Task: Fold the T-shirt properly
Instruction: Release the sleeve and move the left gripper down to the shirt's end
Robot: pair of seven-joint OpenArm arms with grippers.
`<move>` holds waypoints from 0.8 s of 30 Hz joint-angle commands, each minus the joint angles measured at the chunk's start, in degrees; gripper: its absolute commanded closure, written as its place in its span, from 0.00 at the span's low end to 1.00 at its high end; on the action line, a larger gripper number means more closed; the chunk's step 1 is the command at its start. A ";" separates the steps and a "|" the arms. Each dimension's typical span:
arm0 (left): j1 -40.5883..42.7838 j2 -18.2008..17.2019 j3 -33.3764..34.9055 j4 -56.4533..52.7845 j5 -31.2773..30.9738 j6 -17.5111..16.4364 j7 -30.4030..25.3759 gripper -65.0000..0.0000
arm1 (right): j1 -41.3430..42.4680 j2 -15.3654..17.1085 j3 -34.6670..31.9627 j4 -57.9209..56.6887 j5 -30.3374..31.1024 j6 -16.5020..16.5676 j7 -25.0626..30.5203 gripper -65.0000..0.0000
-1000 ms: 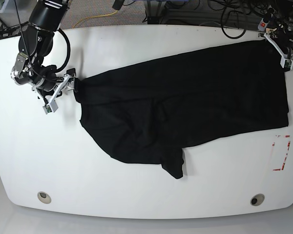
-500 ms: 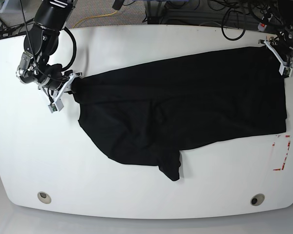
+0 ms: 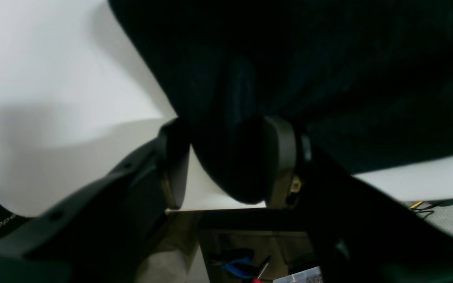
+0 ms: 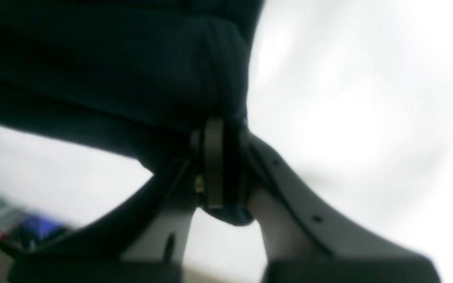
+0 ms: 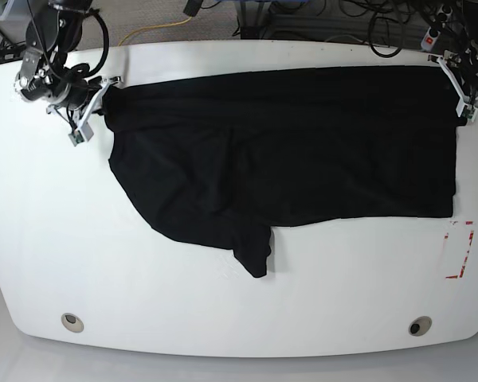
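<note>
Two corners of the T-shirt [image 5: 287, 143] are taken up at the counter's [image 5: 239, 318] far edge, one by each end effector. The right wrist view is blurred; still, the right end effector [image 4: 226, 165] shows its fingers pressed together on a bunched roll of cloth, the pinched hem poking out below them. In the left wrist view the left end effector [image 3: 226, 161] has dark, rounded pads partway spread, a thick fold of fabric filling the gap between them; whether both pads bear on it I cannot tell. In the base view both end effectors are small and partly cut off by the frame. The shirt is matte black, soft, with faint creases: it is stretched straight along the far edge, its near hem straight on one side, and a sleeve dangles as a rumpled point toward the near side. The counter is smooth, glossy white with rounded corners.
</note>
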 commanded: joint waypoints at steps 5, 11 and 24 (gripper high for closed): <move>1.86 -2.53 0.31 0.93 0.17 0.36 -0.25 0.60 | -7.58 1.07 2.50 6.18 -0.34 -0.10 0.31 0.93; 1.86 -2.80 1.80 2.77 0.09 0.36 -0.25 0.60 | -10.75 0.02 5.14 6.27 -0.34 -0.10 0.48 0.92; 1.51 0.28 1.63 16.49 0.00 0.36 0.80 0.38 | -3.98 -0.78 9.36 12.69 -0.51 -0.10 -1.54 0.17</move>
